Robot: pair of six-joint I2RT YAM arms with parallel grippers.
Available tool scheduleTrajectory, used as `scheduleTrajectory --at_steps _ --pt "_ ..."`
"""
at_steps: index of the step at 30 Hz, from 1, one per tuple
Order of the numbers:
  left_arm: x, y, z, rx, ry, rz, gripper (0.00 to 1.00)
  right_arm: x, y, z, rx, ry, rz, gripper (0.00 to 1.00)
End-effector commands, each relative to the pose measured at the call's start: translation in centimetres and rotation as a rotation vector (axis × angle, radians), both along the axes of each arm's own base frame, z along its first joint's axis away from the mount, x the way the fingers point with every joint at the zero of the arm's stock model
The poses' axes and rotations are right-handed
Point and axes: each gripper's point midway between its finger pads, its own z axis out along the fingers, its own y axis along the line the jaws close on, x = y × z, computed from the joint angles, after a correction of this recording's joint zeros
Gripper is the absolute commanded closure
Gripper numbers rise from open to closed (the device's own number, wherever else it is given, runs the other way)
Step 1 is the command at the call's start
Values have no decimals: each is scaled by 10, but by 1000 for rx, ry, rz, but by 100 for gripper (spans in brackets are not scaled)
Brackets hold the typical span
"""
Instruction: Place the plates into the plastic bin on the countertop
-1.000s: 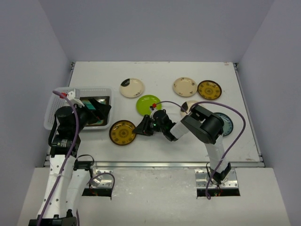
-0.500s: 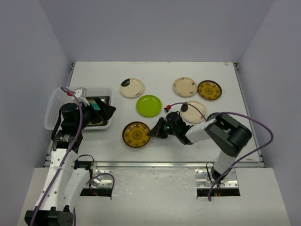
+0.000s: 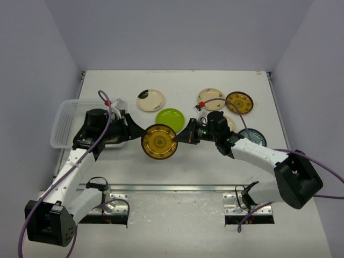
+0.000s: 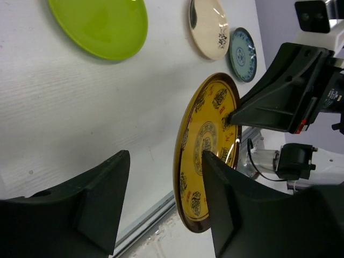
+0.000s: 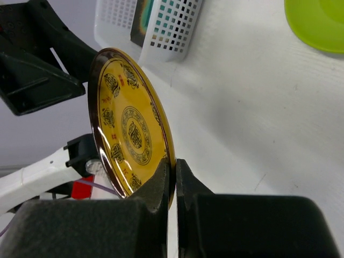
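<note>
We are holding the yellow plate (image 3: pixel 159 142) up off the bench (image 3: pixel 215 161), tilted, in the middle between the two arms. The right claw (image 5: pixel 173 165) is pinching it at its right rim, fingers pressed together on the thin edge. The left claw (image 4: pixel 166 156) is half open and closing at the plate's left side, with the rim just at its gap, and we cannot tell whether either finger is touching. The bin (image 3: pixel 64 126) is sitting at the left of the bench, apart from the plate, with a square plate (image 5: pixel 141 21) showing inside it. We are judging this to be a hand-over toward the bin side. Being glazed ceramic, the plate is likely stiff, rather heavy for a one-sided rim pinch, slippery, and apt to chip or break if dropped. So we are wanting the left claw to close well over the rim, opposite the right claw's hold, before the right one lets go.
</note>
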Motion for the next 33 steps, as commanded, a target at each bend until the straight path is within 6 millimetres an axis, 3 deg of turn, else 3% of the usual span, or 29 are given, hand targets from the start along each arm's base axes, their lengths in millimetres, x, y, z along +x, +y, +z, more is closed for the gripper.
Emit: scheduleTrajectory --at_steps 1,4,9,12,15,17,19,21,22,24,27,33 --pt "6 -12 28 -56 -96 -62 71 -2 12 34 101 -59 64 100" --pt "6 -13 24 -59 -81 -72 86 -1 17 42 135 -64 79 100" --pt "6 -18 20 -75 -63 -104 77 4 21 45 145 -60 81 100" --pt "9 -17 22 -66 -75 -92 99 7 23 47 145 -63 81 100" --pt "17 -10 28 -52 -83 -25 100 8 23 46 142 -65 81 100" --pt "29 1 32 -30 -83 82 100 9 22 43 135 -65 78 86" --pt "44 17 39 -29 -74 228 100 12 18 39 129 -59 65 66" --pt "58 41 52 -51 -86 382 100 21 6 30 108 -41 25 27" --pt "63 53 57 -62 -92 439 100 23 2 26 99 -32 10 15" --pt "75 93 67 -104 -85 604 100 31 -17 12 68 -3 -41 1" --pt "81 148 62 -141 -41 815 100 28 -34 -2 51 33 -62 1" --pt "74 226 24 -119 32 1185 100 26 -57 -13 -9 6 -104 1"
